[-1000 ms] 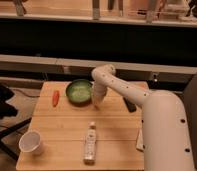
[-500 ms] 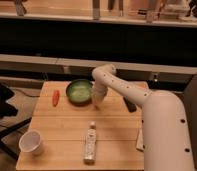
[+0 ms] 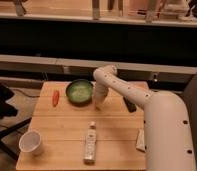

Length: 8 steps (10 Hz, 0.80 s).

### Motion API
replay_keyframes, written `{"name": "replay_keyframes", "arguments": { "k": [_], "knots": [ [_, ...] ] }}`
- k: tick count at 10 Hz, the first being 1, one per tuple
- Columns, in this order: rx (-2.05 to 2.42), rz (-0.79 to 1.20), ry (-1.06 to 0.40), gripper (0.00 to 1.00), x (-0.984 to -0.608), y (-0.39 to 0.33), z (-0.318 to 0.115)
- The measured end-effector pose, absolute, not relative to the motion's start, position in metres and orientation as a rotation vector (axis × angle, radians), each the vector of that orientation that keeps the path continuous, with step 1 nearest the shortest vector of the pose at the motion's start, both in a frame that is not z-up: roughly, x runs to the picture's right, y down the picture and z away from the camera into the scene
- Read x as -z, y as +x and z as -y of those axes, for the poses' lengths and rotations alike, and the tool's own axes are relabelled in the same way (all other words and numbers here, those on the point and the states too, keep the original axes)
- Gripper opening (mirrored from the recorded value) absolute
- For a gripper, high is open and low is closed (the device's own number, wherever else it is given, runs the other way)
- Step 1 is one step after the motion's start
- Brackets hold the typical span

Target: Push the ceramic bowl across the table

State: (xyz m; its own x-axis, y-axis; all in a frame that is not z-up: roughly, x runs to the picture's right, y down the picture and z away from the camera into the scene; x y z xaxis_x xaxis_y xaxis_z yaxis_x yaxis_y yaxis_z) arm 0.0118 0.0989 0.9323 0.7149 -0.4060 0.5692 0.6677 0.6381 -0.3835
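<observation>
The ceramic bowl, round with a dark green rim and paler green inside, sits at the far middle of the light wooden table. My white arm reaches in from the right and bends down just right of the bowl. The gripper points down at the table top beside the bowl's right rim, very close to it or touching it.
A red-orange carrot-like object lies left of the bowl. A white cup stands at the near left corner. A bottle lies near the front middle. A dark object and a pale packet lie at the right.
</observation>
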Motion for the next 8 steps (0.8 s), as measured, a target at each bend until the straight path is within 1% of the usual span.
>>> {"name": "replay_keyframes", "arguments": {
  "k": [8],
  "knots": [
    [0.671,0.494,-0.613,0.0,-0.933,0.0121,-0.0981]
  ]
}}
